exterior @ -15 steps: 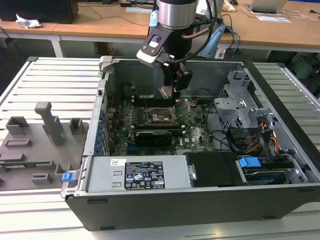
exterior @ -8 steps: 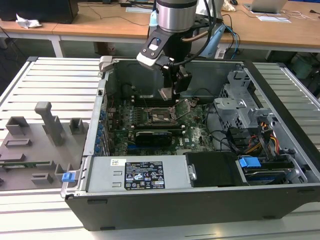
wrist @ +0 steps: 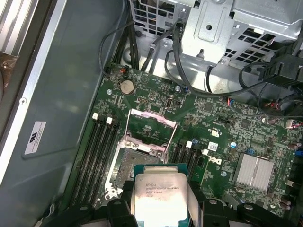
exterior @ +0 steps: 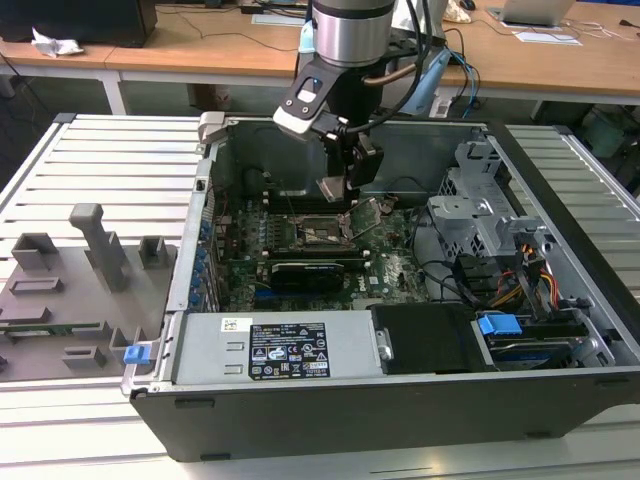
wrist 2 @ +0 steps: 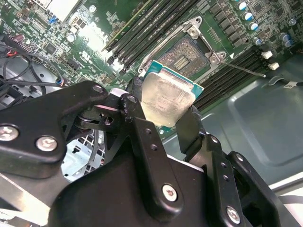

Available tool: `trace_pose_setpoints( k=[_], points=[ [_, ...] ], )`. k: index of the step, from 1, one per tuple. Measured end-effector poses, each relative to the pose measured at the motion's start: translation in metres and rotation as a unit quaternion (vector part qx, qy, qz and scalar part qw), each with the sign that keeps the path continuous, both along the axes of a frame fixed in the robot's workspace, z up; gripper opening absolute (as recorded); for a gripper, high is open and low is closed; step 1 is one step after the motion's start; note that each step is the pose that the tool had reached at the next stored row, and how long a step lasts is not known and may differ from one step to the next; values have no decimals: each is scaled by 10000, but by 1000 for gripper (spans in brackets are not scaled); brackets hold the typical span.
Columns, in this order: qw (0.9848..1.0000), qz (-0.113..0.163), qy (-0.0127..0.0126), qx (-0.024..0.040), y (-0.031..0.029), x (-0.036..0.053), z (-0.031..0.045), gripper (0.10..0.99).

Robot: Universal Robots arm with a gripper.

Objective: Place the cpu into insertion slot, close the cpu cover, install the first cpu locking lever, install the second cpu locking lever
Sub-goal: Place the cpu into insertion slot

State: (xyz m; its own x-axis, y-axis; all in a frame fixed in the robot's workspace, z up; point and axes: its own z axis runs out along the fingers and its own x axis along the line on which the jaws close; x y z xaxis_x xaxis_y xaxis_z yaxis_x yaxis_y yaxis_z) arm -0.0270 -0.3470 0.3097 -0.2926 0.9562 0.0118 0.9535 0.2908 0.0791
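My gripper (exterior: pixel 343 182) is shut on the cpu (exterior: pixel 332 189), a small square chip with a silvery top, inside the open computer case. The chip hangs a little above the green board, over the open insertion slot (exterior: pixel 318 233). In both wrist views the black fingers (wrist 2: pixel 136 97) clamp two opposite edges of the cpu (wrist 2: pixel 166 98) (wrist: pixel 158 196). The bare insertion slot (wrist: pixel 138 163) (wrist 2: pixel 185 54) lies just beyond the chip. The cpu cover (wrist: pixel 152 122) stands flipped open at the slot's edge. A thin metal locking lever (wrist 2: pixel 244 69) sticks out beside the slot.
Black memory slots (wrist: pixel 102 151) flank the socket. A grey drive cage (exterior: pixel 480 215) with cables stands on the exterior view's right, and a labelled power supply (exterior: pixel 270 350) lies at the case front. Grey fixtures (exterior: pixel 90 250) sit on the slatted table at the exterior view's left.
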Motion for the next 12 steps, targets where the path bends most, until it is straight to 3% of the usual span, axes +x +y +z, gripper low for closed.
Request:
trace_pose_setpoints(
  k=[12],
  points=[
    [10000,0,0,0,0,0,-38,529]
  ],
)
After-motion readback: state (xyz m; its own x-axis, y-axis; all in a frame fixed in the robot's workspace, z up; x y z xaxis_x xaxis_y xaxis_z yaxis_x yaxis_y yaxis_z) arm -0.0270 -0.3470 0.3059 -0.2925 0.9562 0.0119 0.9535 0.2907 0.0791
